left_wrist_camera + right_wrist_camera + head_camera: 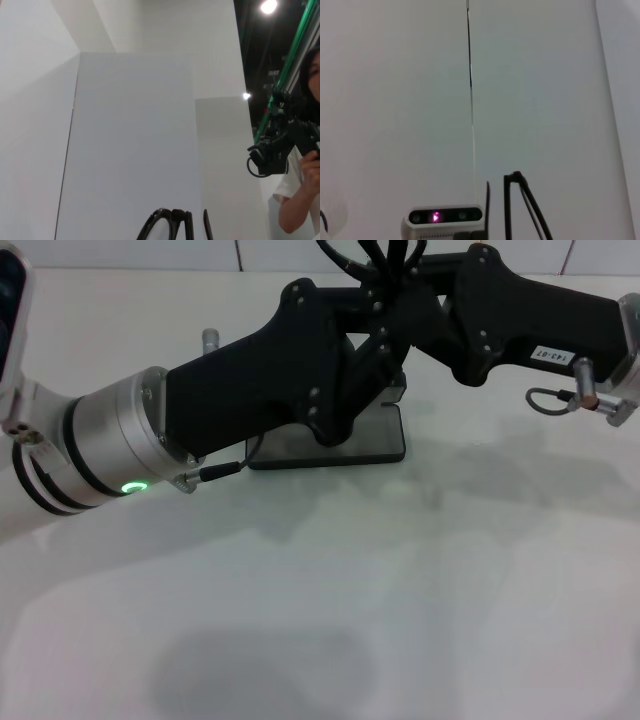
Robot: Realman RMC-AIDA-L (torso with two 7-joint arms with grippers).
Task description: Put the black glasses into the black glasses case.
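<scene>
Because both arms converge over the case, gripper states cannot be told; glasses look light, fragile — grip at the bridge.

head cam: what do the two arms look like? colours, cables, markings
Both end in chunky matte-black angular housings with small screw heads. The left arm has a silver cylindrical wrist with black bands, a lit green ring and a thin black cable plugged in beside it. The right arm carries a small white label with dark print, a looped grey cable near its silver end, and black glasses held above. Fingers are visible in the wrist views.
</scene>
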